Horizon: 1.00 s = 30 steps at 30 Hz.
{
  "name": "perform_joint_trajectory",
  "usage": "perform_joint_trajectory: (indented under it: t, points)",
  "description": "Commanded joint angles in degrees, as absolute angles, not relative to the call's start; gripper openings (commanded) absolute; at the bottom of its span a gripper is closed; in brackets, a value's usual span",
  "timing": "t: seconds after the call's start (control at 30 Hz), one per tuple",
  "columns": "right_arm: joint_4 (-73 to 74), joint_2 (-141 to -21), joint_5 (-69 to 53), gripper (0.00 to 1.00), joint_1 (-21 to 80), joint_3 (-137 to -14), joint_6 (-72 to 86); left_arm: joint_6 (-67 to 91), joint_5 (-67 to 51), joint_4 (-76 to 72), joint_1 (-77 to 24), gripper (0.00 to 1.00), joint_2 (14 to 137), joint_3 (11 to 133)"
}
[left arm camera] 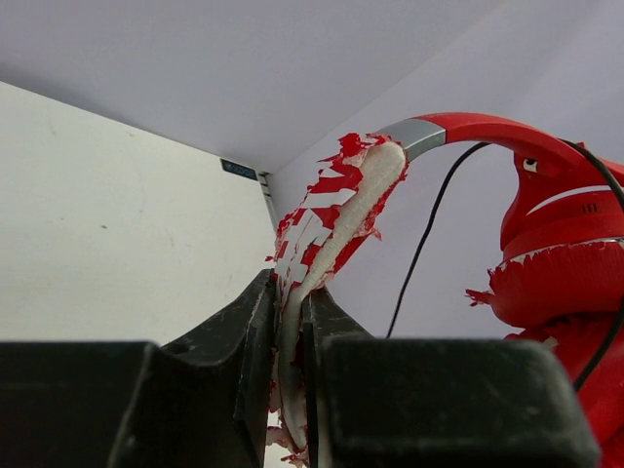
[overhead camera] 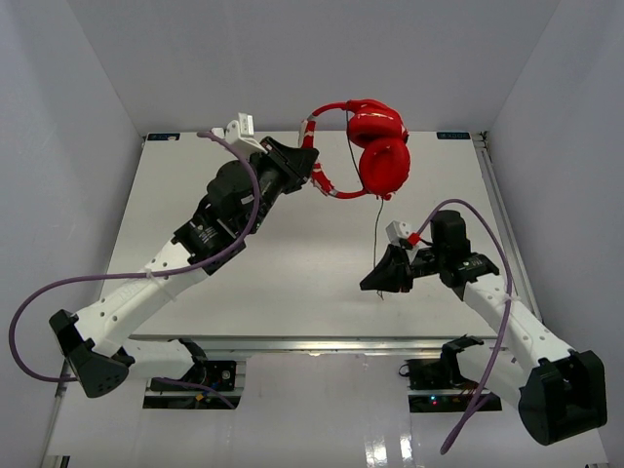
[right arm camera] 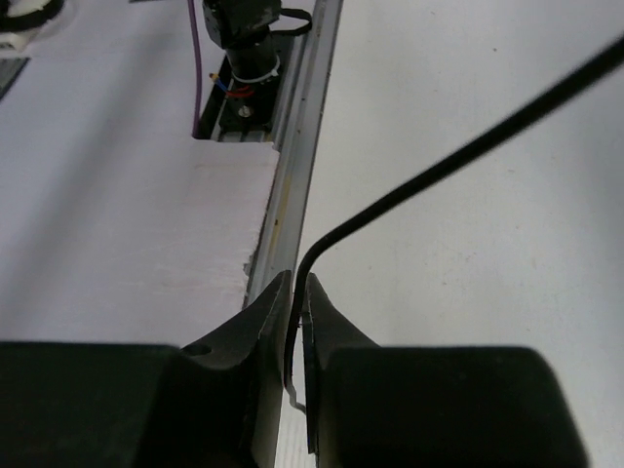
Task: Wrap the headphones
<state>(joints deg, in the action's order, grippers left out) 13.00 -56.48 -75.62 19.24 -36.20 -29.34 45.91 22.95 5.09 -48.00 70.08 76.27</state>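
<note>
Top external view: we find the headphones [overhead camera: 375, 146] held aloft over the far edge of the table [overhead camera: 292, 263] by the left gripper [overhead camera: 310, 166]; the right gripper [overhead camera: 382, 278] sits over the table's near right. Left wrist view: jaws clamped on the flaking headband [left arm camera: 341, 195]. Right wrist view: jaws pinched on the cable [right arm camera: 439, 171]. We judge winding has begun: the cable already passes around the headphones.

I see the headphones [overhead camera: 378, 146] above the far edge of the table [overhead camera: 292, 278], just right of my left gripper [overhead camera: 316, 170], which holds them. Their cable [overhead camera: 377, 229] hangs toward me into my right gripper [overhead camera: 369, 283], nearer and rightward.
</note>
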Motion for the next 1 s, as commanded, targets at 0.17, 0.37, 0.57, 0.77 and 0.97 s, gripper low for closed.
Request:
perform_joint_trajectory:
  t: [0.17,0.37,0.57,0.77,0.97]
  points:
    - [49.1,-55.9,-52.8,0.10,20.2,-55.7,-52.5,44.4,31.1,5.8,-45.2,0.00,71.1,76.7]
    - [59.9,-58.5,-44.4,0.09,20.8,-63.0,-60.5,49.5,28.9,4.5,-43.8,0.00,75.0,75.7]
    - [65.8,-57.9,-32.0,0.09,24.7,-67.7,-64.5,50.6,27.0,5.9,-43.6,0.00,83.2,81.5]
    - [65.2,-56.9,-18.9,0.08,28.5,-72.9,-65.1,50.2,22.2,8.5,-43.6,0.00,90.4,83.5]
    - [62.5,-56.7,-8.4,0.08,30.0,-78.5,-67.1,47.8,17.0,9.7,-44.1,0.00,96.2,80.5]
